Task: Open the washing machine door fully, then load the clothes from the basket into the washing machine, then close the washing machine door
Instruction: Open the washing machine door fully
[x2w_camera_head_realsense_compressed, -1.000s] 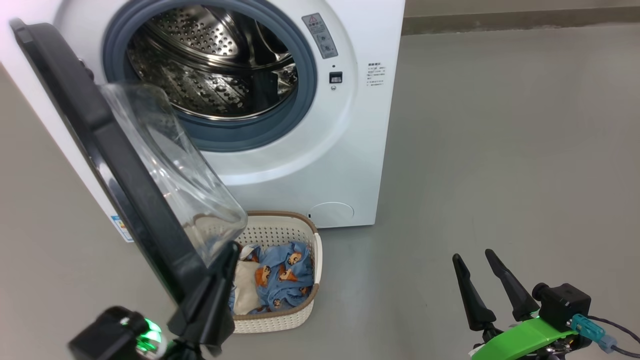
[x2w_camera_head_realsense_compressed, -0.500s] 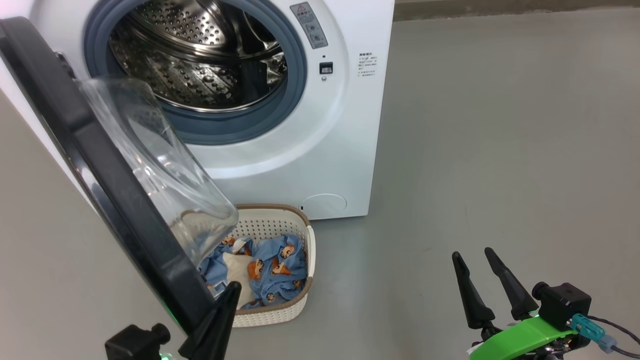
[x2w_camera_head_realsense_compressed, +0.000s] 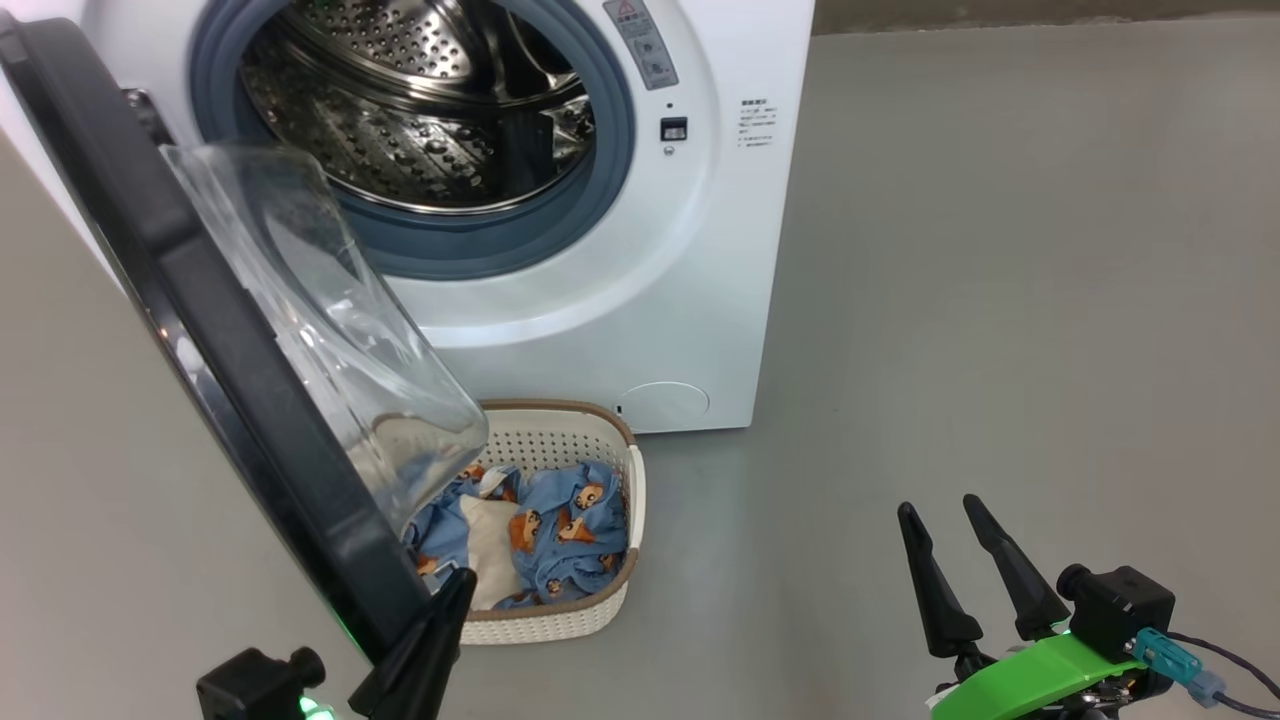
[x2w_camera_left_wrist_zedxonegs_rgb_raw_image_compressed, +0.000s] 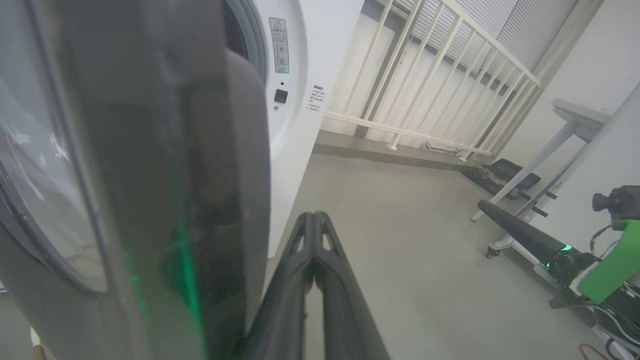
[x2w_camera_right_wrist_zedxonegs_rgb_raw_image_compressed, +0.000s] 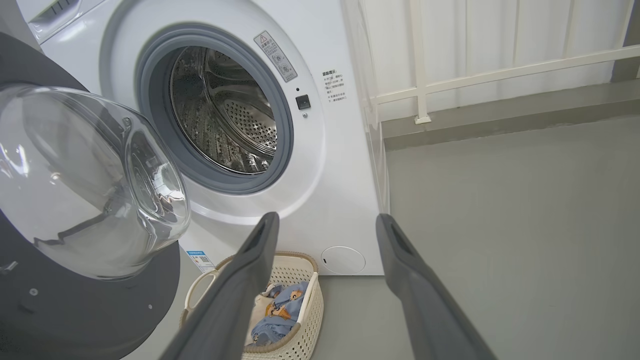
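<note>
At the washer (x2w_camera_head_realsense_compressed: 640, 300) front, the door (x2w_camera_head_realsense_compressed: 210, 340) stands swung out on its left side, nearly edge-on to the head camera. Its glass bowl overhangs the left part of the basket (x2w_camera_head_realsense_compressed: 560, 628). The basket sits on the floor (x2w_camera_head_realsense_compressed: 1000, 300) at the washer's foot, below the drum opening. The clothes (x2w_camera_head_realsense_compressed: 570, 520) lie inside it, blue print with a beige piece on top. The door's lower edge ends near the basket's front left corner. Open floor runs right of the washer and basket, back to a white railing (x2w_camera_right_wrist_zedxonegs_rgb_raw_image_compressed: 418, 60).

The left fingers (x2w_camera_head_realsense_compressed: 440, 630) are pressed together and hold nothing. They lie just beside the door's free edge; contact cannot be confirmed. The right fingers (x2w_camera_head_realsense_compressed: 930, 585) are spread wide and hold nothing, above the floor, well apart from basket and washer.
</note>
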